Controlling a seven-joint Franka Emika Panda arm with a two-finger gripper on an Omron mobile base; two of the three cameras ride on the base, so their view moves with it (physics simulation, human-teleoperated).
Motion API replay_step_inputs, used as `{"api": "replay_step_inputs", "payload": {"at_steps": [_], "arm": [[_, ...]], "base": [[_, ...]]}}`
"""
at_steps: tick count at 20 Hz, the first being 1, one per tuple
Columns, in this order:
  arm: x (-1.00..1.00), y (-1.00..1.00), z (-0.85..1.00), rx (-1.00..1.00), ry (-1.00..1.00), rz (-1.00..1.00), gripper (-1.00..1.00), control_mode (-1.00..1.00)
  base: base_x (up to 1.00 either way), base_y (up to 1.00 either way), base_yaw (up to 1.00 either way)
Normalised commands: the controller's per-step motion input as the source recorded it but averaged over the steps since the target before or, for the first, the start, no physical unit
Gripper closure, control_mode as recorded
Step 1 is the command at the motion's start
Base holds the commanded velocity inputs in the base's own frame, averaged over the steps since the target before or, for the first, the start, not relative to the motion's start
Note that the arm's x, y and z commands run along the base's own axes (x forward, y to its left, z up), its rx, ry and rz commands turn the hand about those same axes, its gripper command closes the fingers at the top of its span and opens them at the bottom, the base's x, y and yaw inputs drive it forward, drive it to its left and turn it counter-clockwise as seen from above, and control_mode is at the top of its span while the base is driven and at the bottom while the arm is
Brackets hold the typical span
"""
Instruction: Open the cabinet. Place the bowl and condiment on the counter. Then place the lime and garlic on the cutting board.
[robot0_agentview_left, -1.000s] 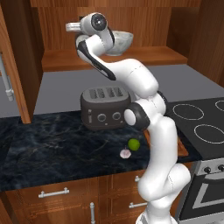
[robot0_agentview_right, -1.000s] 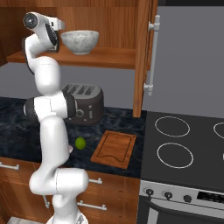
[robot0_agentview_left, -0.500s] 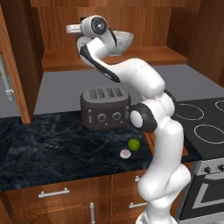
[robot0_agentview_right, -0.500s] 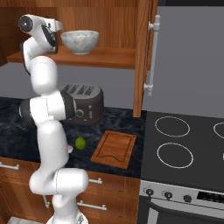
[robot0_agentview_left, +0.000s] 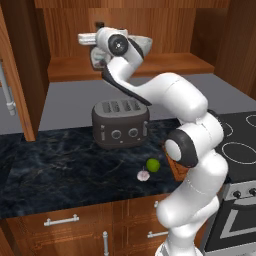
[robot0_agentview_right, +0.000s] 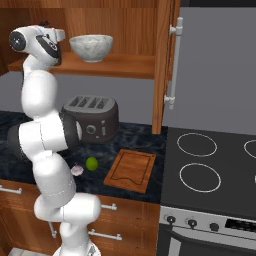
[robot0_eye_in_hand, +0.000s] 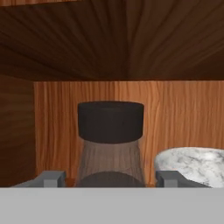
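The cabinet (robot0_agentview_right: 167, 45) stands open, its shelf (robot0_agentview_left: 170, 62) bare at the right. On the shelf the dark-capped condiment (robot0_eye_in_hand: 110, 121) rises straight ahead in the hand view. My gripper (robot0_eye_in_hand: 110, 180) is open, one fingertip (robot0_eye_in_hand: 52, 178) on each side of the bottle's neck with a gap to it. The marbled bowl (robot0_agentview_right: 91, 47) stands on the shelf just right of the bottle, also seen as bowl (robot0_eye_in_hand: 192, 164). On the counter (robot0_agentview_left: 60, 170) lie the lime (robot0_agentview_left: 153, 165) and the garlic (robot0_agentview_left: 143, 175). The cutting board (robot0_agentview_right: 131, 170) lies right of them.
A dark toaster (robot0_agentview_left: 120, 122) stands on the counter under the shelf, behind the fruit. The open right cabinet door carries a long silver handle (robot0_agentview_right: 173, 65). A black stovetop (robot0_agentview_right: 215, 165) adjoins the counter on the right. Lower drawers (robot0_agentview_left: 60, 220) run below.
The hand has come down to shelf level and closer to the condiment. The jaws stay as wide as before. Bowl, lime and garlic have not moved.
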Motion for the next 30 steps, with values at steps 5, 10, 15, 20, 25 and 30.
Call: {"api": "replay_step_inputs", "payload": {"at_steps": [5, 10, 15, 20, 25, 30], "arm": [[-0.7, 0.0, 0.0, 0.05, -0.05, -0.03, 1.0, -1.0], [-0.64, 0.0, 0.0, 0.06, -0.02, 0.0, 1.0, -1.0], [-0.61, 0.0, 0.0, 0.06, -0.02, 0.0, 1.0, -1.0], [-0.53, 0.0, 0.0, 0.07, 0.0, 0.0, 1.0, -1.0], [-0.1, 0.0, -0.13, 0.01, 0.0, 0.0, 1.0, -1.0], [-0.04, 0.0, -0.29, 0.0, 0.0, 0.0, 1.0, -1.0]], "base": [[0.0, 0.0, 0.0], [0.0, 0.0, 0.0], [0.0, 0.0, 0.0], [0.0, 0.0, 0.0], [0.0, 0.0, 0.0], [0.0, 0.0, 0.0]]}}
